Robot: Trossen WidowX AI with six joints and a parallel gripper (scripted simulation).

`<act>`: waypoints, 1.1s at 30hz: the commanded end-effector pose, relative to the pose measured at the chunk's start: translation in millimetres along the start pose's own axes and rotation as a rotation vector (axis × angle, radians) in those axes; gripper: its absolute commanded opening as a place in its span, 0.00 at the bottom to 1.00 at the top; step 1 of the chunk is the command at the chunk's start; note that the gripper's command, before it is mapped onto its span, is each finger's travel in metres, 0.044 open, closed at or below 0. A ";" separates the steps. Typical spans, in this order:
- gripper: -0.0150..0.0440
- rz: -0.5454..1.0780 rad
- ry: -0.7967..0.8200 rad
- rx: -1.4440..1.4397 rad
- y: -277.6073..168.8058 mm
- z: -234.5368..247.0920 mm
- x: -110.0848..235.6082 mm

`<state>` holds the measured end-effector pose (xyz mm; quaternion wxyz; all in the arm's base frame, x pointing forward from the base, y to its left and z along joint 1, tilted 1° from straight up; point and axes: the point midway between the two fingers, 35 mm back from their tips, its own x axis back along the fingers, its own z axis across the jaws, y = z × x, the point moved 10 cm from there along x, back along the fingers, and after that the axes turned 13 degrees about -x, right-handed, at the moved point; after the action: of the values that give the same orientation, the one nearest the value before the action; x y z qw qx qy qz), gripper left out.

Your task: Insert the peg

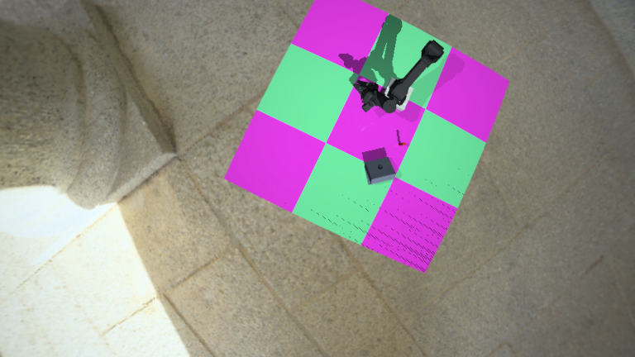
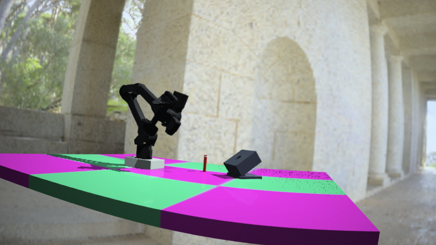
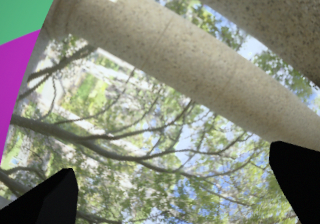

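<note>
Fingers: spread wide, empty | gripper (image 2: 175, 114): raised, well apart from red peg (image 2: 204, 163) | peg: slim, rigid, likely light, topples easily | grasp: upper shaft.

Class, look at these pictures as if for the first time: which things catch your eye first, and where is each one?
The table stands out first, a bright checkerboard of magenta and green squares. At its far side the black arm rises folded, its gripper open and held high. Nearer the middle a thin red peg stands upright, apart from the dark sloped panel with one hole.
</note>
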<state>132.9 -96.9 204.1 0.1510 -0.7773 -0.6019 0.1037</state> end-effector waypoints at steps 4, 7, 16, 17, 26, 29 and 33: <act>1.00 -0.073 -0.007 -0.022 7.2 -4.7 4.1; 1.00 -0.162 -0.007 -0.048 15.6 -9.9 9.8; 1.00 -0.419 0.037 -0.118 39.6 -22.5 31.1; 1.00 -0.446 0.047 -0.125 42.1 -23.7 33.8; 1.00 -0.673 0.166 -0.172 61.9 -31.5 61.1; 1.00 -0.740 0.219 -0.183 67.5 -33.1 71.1; 1.00 -0.819 0.299 -0.191 73.8 -34.7 85.1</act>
<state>226.4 -42.4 210.0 0.1823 -0.5119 -0.8326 -0.1074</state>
